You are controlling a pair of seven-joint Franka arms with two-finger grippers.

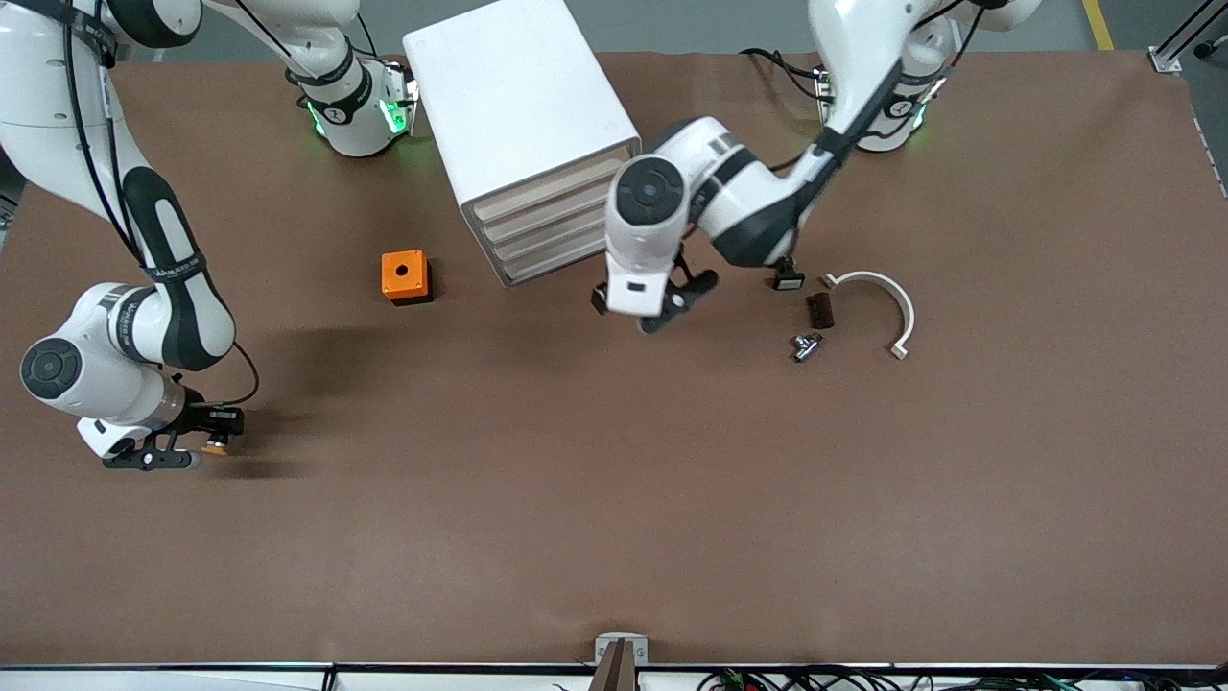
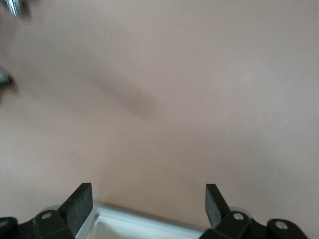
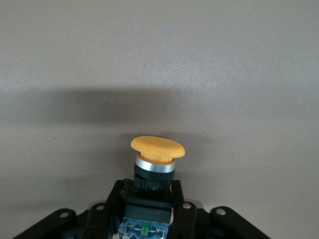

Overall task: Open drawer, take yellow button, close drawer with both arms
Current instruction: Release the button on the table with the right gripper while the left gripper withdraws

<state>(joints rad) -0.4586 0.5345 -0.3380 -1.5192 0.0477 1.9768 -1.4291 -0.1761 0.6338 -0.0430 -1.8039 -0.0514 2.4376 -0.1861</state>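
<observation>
The white cabinet [image 1: 523, 115] stands at the table's middle, near the bases. Its top drawer [image 1: 549, 189] looks flush with the three below it. My right gripper [image 1: 192, 451] is low over the table at the right arm's end. It is shut on the button [image 1: 217, 447]. In the right wrist view the orange-yellow cap [image 3: 157, 148] sticks out past my right gripper [image 3: 149, 199], which clamps the dark body. My left gripper [image 1: 652, 312] hangs open and empty over the table just in front of the cabinet. In the left wrist view the left gripper [image 2: 148, 194] has brown table and the white cabinet's edge between its fingertips.
An orange cube box [image 1: 406, 276] sits beside the cabinet toward the right arm's end. Toward the left arm's end lie a small black part with a white face [image 1: 788, 280], a dark block [image 1: 820, 309], a metal part [image 1: 806, 345] and a white curved piece [image 1: 903, 298].
</observation>
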